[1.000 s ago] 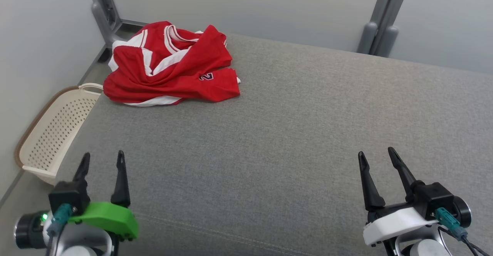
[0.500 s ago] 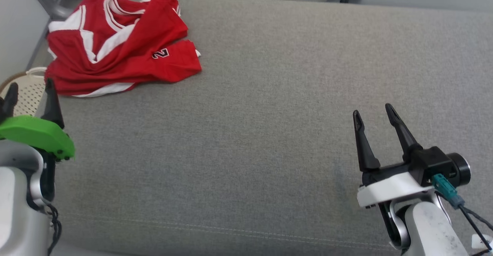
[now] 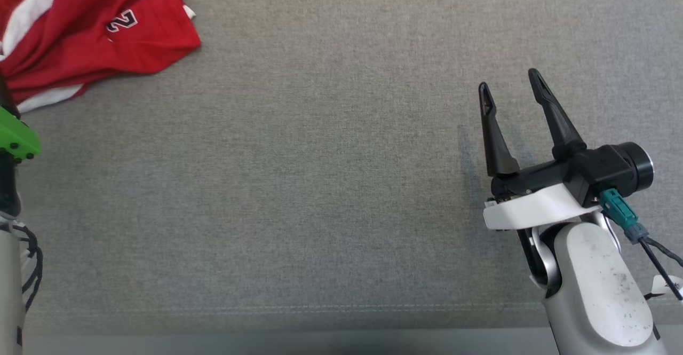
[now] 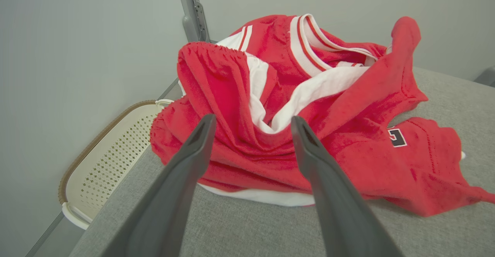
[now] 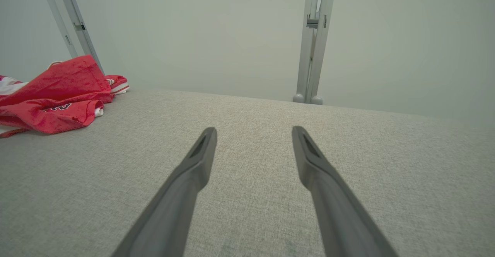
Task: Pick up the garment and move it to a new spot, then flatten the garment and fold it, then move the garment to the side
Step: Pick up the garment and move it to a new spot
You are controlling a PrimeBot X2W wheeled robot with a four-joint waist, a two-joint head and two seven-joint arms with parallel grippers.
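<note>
The left gripper (image 4: 252, 119), open and empty, is advancing on the crumpled red jersey (image 3: 144, 50) at the grey cushion's (image 3: 320, 157) far-left corner, readying the pickup. The right gripper (image 3: 508, 79) is hovering open, well apart.

The right claw (image 5: 253, 133) hangs spread above the grey surface (image 5: 270, 152); a crumpled red garment (image 5: 54, 98) lies far left.

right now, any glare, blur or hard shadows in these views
Head view: even light, no glare, only a faint shadow beside the right gripper; left wrist view: fingers slightly soft up close, garment crisp; right wrist view: wide-angle lens makes the frame posts lean apart.
</note>
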